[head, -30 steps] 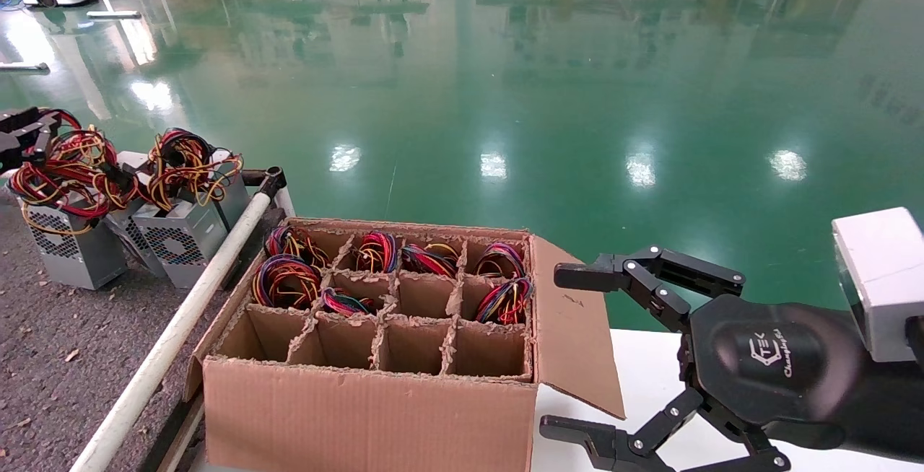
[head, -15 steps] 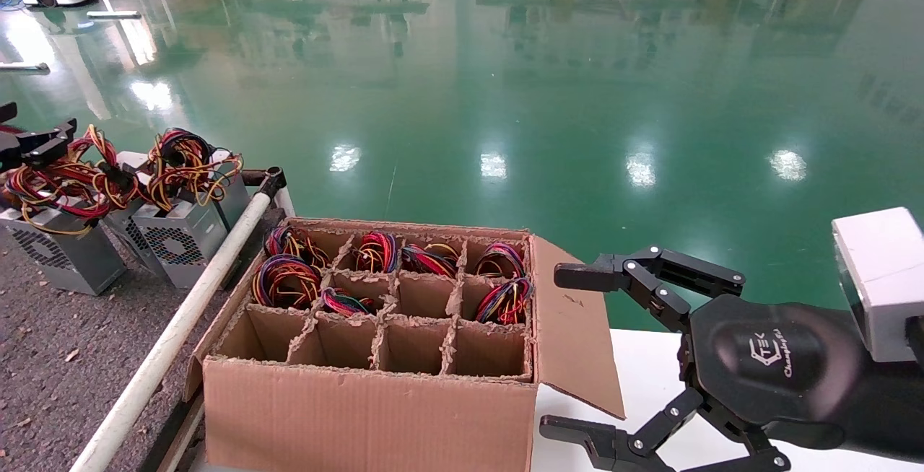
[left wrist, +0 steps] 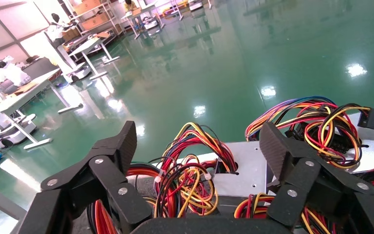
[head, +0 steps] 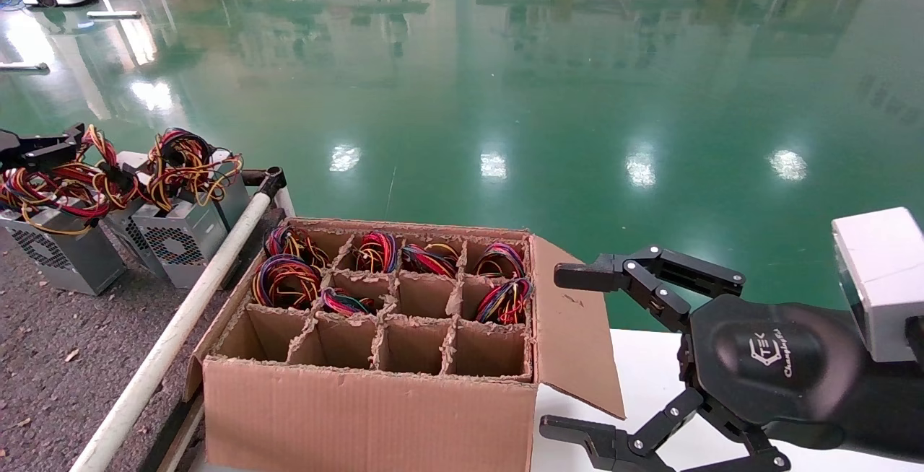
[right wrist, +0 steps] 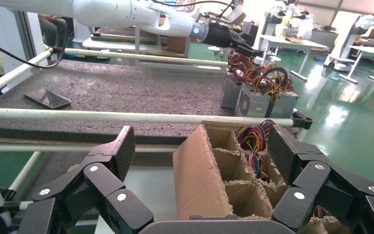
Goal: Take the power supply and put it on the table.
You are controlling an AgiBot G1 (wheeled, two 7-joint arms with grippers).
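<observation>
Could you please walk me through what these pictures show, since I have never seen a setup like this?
It is a two-armed robot. One picture looks down from its head; the other two come from cameras on its wrists. The left pincer, open, hovers over the wires of the power supply, which stands on the rough grey table beside three similar units. The right pincer waits open over the white tabletop, next to a cardboard box whose compartments hold more wire bundles. Nothing is held.

Silver-grey power supply (head: 61,259) with honeycomb holes, red-yellow-black-orange wires. Table (head: 65,356) dark grey, speckled; rail (head: 173,335) white. Brown cardboard box (head: 375,400), multicolour wire coils inside. Glossy green floor (head: 541,97). Black right gripper (head: 570,353).
</observation>
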